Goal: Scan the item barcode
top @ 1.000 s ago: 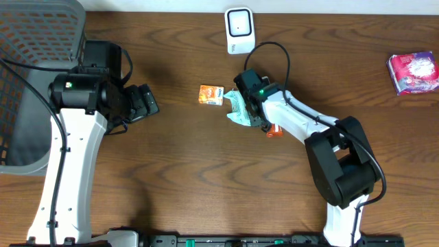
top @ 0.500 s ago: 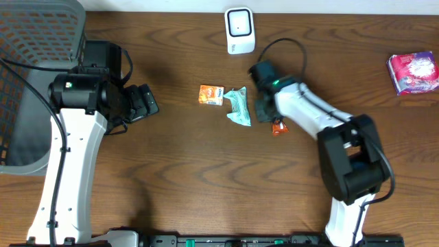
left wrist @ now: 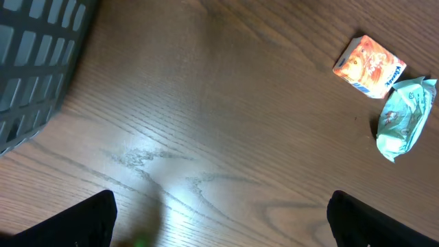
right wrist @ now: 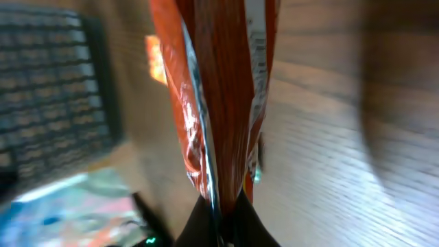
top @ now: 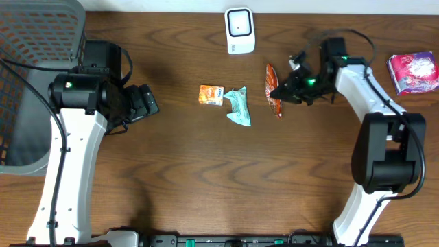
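Snack packet (top: 272, 74), overhead: orange-red, lying lengthwise up the frame, pinched by the right gripper (top: 280, 91). Sits just right of the green packet (top: 239, 108), below and right of the scanner (top: 240, 30). A second ago lower down, half under the arm. No telling whether clear of the table (top: 171, 171).
Right gripper, overhead: jaws together on the snack packet. Swung well out to the right since a second ago, back then parked just right of the green packet.
Left gripper (top: 143, 101), overhead: jaws wide apart, holding nothing, same spot as before, beside the basket (top: 34, 41).
Bystanders, overhead: orange box (top: 211, 95) just left of the green packet, pink pack (top: 413, 73) way off at the right edge, both in the same places as before.
Left wrist: fingertips (left wrist: 89, 219) spread out to the bottom corners, bare wood in between. Orange box (left wrist: 369, 66) and green packet (left wrist: 405, 116) up in the top right, basket (left wrist: 27, 55) top left.
Right wrist: pretty blurry. Snack packet (right wrist: 219, 103) filling the middle, sticking straight out of the closed right gripper (right wrist: 221, 218), crinkled foil edge showing.
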`<state>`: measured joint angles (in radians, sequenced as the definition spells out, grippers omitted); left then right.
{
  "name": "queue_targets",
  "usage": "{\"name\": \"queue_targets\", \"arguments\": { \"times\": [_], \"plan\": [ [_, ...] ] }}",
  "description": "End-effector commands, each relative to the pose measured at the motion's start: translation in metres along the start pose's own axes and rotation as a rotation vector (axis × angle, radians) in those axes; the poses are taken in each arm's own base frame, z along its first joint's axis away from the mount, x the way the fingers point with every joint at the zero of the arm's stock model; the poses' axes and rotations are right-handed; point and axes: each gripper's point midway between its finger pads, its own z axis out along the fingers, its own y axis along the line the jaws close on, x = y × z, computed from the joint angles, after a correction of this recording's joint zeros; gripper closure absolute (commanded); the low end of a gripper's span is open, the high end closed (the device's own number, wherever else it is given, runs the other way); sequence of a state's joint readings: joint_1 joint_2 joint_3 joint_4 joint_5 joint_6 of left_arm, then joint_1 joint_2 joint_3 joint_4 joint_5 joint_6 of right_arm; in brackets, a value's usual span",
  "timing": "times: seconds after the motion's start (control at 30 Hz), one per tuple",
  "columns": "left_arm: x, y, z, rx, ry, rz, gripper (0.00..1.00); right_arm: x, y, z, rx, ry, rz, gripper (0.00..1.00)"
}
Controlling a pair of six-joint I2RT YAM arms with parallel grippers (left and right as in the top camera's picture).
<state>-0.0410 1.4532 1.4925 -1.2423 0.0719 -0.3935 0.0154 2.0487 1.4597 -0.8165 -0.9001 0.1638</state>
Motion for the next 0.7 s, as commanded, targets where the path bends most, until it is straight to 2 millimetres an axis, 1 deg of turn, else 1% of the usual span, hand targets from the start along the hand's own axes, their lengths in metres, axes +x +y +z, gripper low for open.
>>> {"name": "queue_targets", "arguments": {
  "times": [0.0,0.07,0.13,0.23,0.3,0.33,0.4,0.43,0.5,0.6,0.67],
  "plan": [
    [0.000,0.003,0.003,-0.015,0.007,-0.011,0.02,0.028,0.015,0.004,-0.280,0.065,0.062,0.99],
    [0.000,0.003,0.003,-0.015,0.007,-0.011,0.02,0.039,0.013,0.006,-0.359,0.076,0.104,0.99],
    [0.000,0.003,0.003,-0.015,0.007,-0.011,0.02,0.047,0.004,0.010,-0.380,0.079,0.152,0.99],
    [0.000,0.003,0.003,-0.015,0.007,-0.011,0.02,0.053,-0.023,0.019,-0.316,0.059,0.240,0.99],
    [0.000,0.003,0.003,-0.015,0.007,-0.011,0.02,0.054,-0.048,0.022,-0.213,0.033,0.335,0.98],
    [0.000,0.003,0.003,-0.015,0.007,-0.011,0.02,0.052,-0.061,0.022,-0.159,0.014,0.375,0.96],
    [0.000,0.003,0.003,-0.015,0.007,-0.011,0.02,0.046,-0.078,0.016,-0.089,-0.031,0.389,0.90],
    [0.000,0.003,0.003,-0.015,0.007,-0.011,0.02,0.041,-0.087,0.011,-0.060,-0.055,0.395,0.85],
    [0.000,0.003,0.003,-0.015,0.007,-0.011,0.02,0.033,-0.097,0.000,-0.034,-0.093,0.408,0.80],
    [0.000,0.003,0.003,-0.015,0.007,-0.011,0.02,0.022,-0.100,-0.019,-0.022,-0.122,0.397,0.74],
    [0.000,0.003,0.003,-0.015,0.007,-0.011,0.02,0.017,-0.107,-0.033,0.055,-0.127,0.406,0.73]
  ]
}}
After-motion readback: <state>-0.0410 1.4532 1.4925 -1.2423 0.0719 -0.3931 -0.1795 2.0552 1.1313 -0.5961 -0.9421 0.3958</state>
